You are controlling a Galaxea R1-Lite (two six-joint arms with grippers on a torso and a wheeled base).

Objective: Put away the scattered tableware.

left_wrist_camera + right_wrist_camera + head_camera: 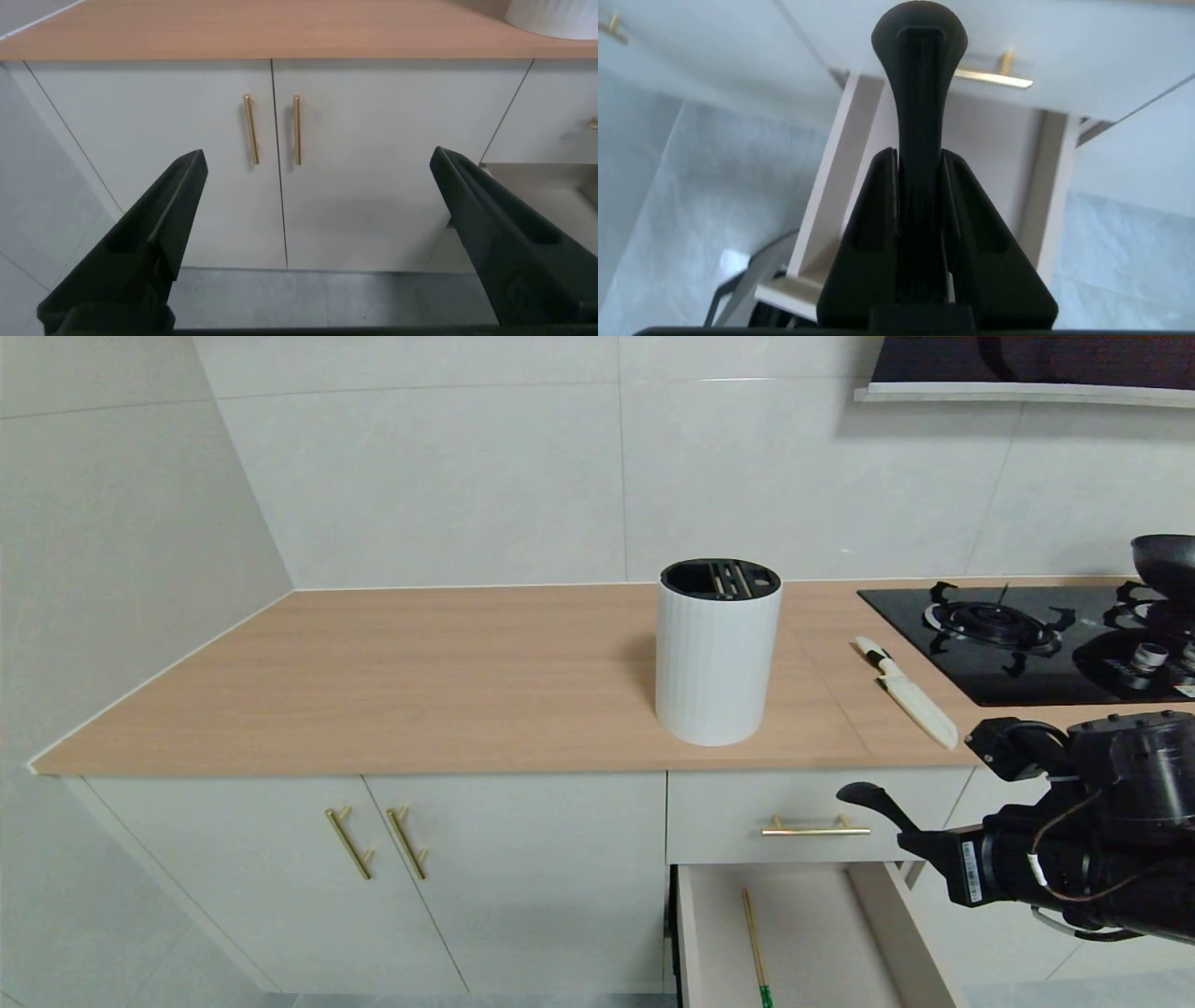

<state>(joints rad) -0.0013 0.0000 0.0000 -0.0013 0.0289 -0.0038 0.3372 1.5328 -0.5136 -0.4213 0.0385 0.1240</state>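
- We see a home kitchen: a wooden countertop [420, 681] runs along pale tiled walls [448, 457] into a corner.
- We find a black gas hob [999, 635] set into the counter, with a dark pot [1165, 558] standing on it at the right edge.
- We note the edge of a range hood [1027, 373] on the wall above the hob.
- Below the counter we see white cabinet doors [523, 877] with brass bar handles [348, 842], and an open drawer [812, 915] holding chopsticks [754, 938].
- On the counter we see a white slotted holder [717, 663] and a pale knife [906, 693] near it.
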